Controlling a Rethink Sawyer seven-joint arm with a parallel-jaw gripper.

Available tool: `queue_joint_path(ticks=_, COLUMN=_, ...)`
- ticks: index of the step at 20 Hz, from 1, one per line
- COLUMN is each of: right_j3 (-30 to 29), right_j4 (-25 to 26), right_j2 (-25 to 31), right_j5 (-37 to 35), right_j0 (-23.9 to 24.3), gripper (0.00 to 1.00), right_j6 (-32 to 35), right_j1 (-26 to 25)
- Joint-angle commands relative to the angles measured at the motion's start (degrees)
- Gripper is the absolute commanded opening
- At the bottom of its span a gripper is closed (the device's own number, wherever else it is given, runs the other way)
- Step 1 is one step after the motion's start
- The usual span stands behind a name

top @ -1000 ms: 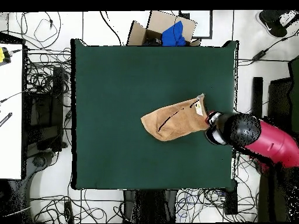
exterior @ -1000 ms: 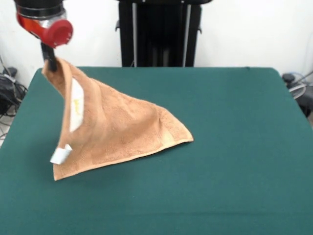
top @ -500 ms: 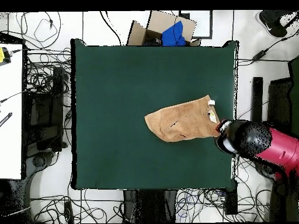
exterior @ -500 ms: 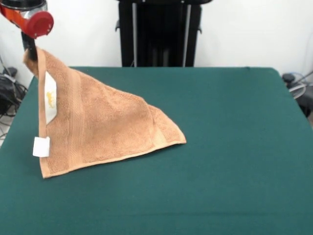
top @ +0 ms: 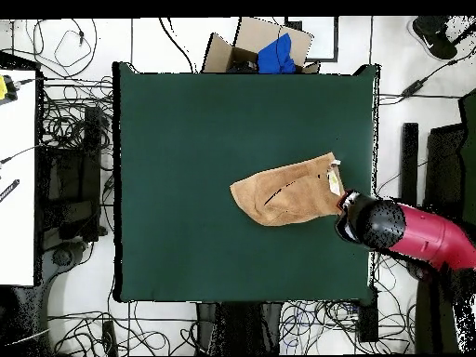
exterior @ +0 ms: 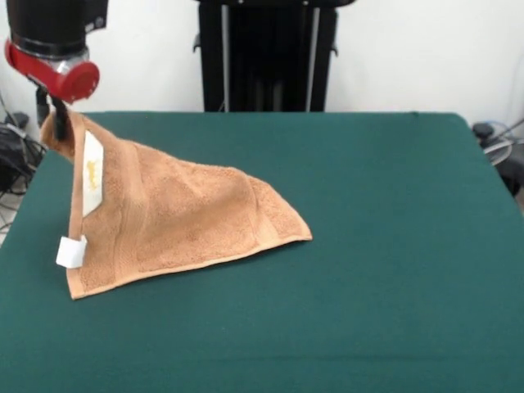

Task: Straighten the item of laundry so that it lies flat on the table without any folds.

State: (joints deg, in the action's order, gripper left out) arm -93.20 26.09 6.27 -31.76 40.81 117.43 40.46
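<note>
The peach-orange towel (exterior: pixel 176 221) is pulled up at one corner, and its lower edge rests on the green table (exterior: pixel 385 246). A white label and a small white tag (exterior: pixel 71 251) hang along its raised left edge. My gripper (exterior: pixel 57 123) is shut on that top corner near the table's left edge, under the red and black arm. In the overhead view the towel (top: pixel 284 193) lies right of centre, and the gripper (top: pixel 346 206) is hidden under the arm at the towel's right end.
The black pedestal (exterior: pixel 266 53) stands behind the table's far edge. Cables lie on the floor around the table (top: pixel 186 130). A cardboard box with a blue cloth (top: pixel 270 51) sits beyond the table's top edge in the overhead view.
The gripper first carried the towel's corner outward to the table's left edge in the front view, stretching it, and has now come down lower. The towel slopes less steeply.
</note>
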Motion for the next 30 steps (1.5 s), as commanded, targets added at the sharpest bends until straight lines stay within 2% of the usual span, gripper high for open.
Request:
queue_joint_path(ticks=1, right_j3=-6.39, right_j4=4.95, right_j2=-1.95, right_j5=7.09, right_j0=-3.19, gripper=1.00, right_j6=4.09, right_j1=-4.26)
queue_joint_path(ticks=12, right_j3=-6.04, right_j4=4.55, right_j2=-4.32, right_j5=7.35, right_j0=-5.71, gripper=1.00, right_j6=5.04, right_j1=-5.28)
queue_joint_path(ticks=19, right_j3=-5.76, right_j4=3.89, right_j2=-3.83, right_j5=8.34, right_j0=-5.75, gripper=1.00, right_j6=3.66, right_j1=-6.91)
queue_joint_path(ticks=25, right_j3=-6.56, right_j4=4.03, right_j2=-0.36, right_j5=13.84, right_j0=-3.23, gripper=1.00, right_j6=2.15, right_j1=-9.47)
queue_joint_path(ticks=30, right_j3=-7.08, right_j4=3.48, right_j2=-1.15, right_j5=18.09, right_j0=-4.72, gripper=1.00, right_j6=5.08, right_j1=-10.96)
